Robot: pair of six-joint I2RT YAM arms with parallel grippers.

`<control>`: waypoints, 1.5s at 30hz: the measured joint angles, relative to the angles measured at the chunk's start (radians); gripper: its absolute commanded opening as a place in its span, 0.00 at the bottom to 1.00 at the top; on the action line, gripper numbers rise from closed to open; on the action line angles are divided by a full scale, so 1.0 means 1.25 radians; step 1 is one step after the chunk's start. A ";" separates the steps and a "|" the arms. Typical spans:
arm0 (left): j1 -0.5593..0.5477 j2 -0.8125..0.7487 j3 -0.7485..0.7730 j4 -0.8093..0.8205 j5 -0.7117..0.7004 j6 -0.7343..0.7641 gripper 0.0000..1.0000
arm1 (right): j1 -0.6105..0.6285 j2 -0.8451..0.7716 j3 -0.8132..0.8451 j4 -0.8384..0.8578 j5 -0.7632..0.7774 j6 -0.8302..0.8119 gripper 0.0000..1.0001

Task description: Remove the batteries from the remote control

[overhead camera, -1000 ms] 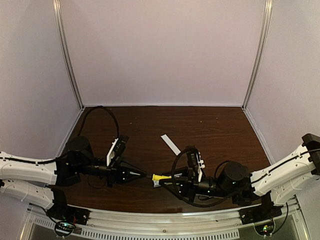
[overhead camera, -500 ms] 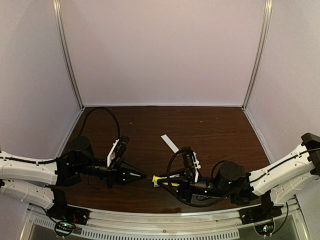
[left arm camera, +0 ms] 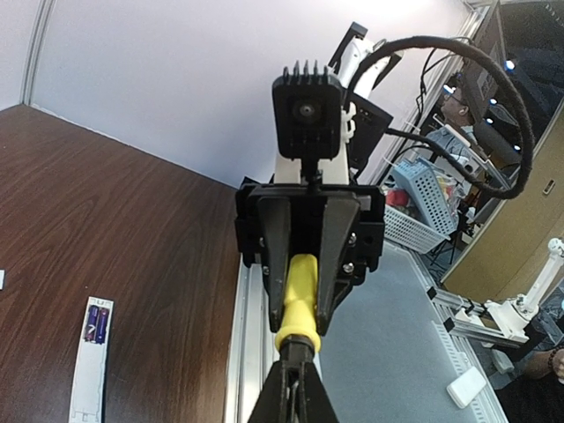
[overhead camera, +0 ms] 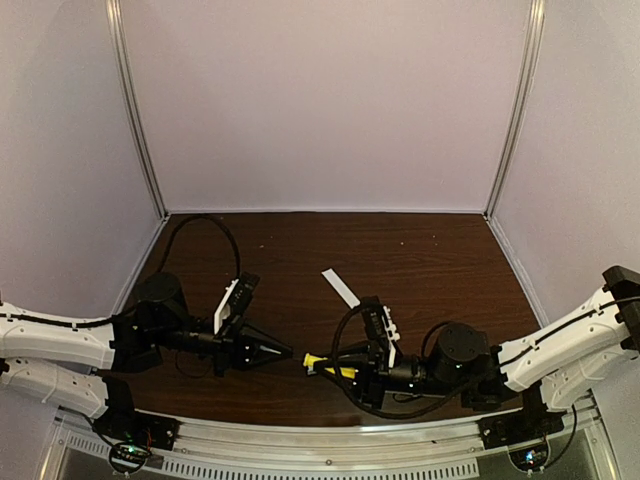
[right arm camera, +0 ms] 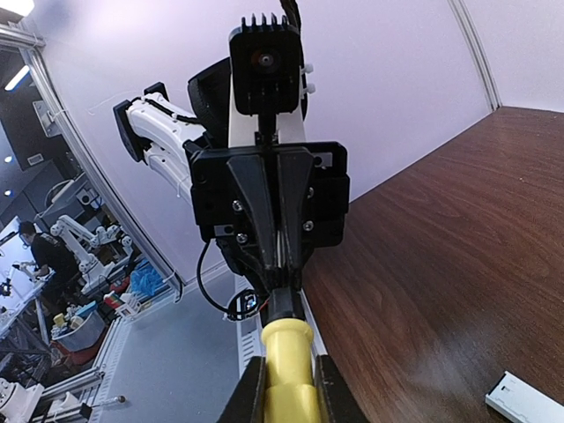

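The white remote control (left arm camera: 88, 379) lies on the table in the left wrist view, with the two purple-blue batteries (left arm camera: 95, 324) side by side in its recess. I cannot make it out in the top view. My right gripper (overhead camera: 325, 362) is shut on the yellow handle of a screwdriver (overhead camera: 316, 359), held level above the table. My left gripper (overhead camera: 287, 352) faces it, shut on the screwdriver's thin shaft just past the black collar. Both show in the left wrist view, left gripper (left arm camera: 297, 368) and right gripper (left arm camera: 300, 328), and the right wrist view shows the handle (right arm camera: 287, 366).
A thin white cover strip (overhead camera: 340, 288) lies on the dark wooden table (overhead camera: 430, 260) beyond the grippers. A white end piece (right arm camera: 524, 401) shows at the right wrist view's corner; I cannot tell which part it is. The aluminium rail (overhead camera: 330, 440) runs along the near edge.
The right arm has shifted a little left and lower with the screwdriver. The left gripper has barely moved and stays on the shaft.
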 measured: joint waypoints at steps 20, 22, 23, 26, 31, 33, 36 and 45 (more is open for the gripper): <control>0.000 0.010 0.004 -0.152 -0.265 0.077 0.97 | -0.008 -0.101 0.034 -0.296 0.218 0.022 0.00; 0.000 0.020 0.004 -0.160 -0.306 0.078 0.97 | -0.008 -0.113 0.035 -0.334 0.252 0.022 0.00; 0.000 0.024 0.004 -0.165 -0.332 0.077 0.97 | -0.008 -0.116 0.036 -0.352 0.266 0.022 0.00; 0.000 0.036 0.004 -0.175 -0.411 0.065 0.97 | -0.008 -0.122 0.041 -0.407 0.311 0.022 0.00; 0.000 0.061 -0.013 -0.140 -0.527 0.061 0.97 | -0.008 -0.136 0.057 -0.504 0.384 0.023 0.00; 0.000 0.092 -0.013 -0.134 -0.551 0.078 0.97 | -0.008 -0.148 0.063 -0.540 0.414 0.023 0.00; 0.000 0.171 0.002 -0.128 -0.565 0.119 0.97 | -0.008 -0.169 0.063 -0.577 0.443 0.023 0.00; 0.000 0.345 -0.006 0.019 -0.469 0.254 0.97 | -0.008 -0.224 0.049 -0.620 0.482 0.032 0.00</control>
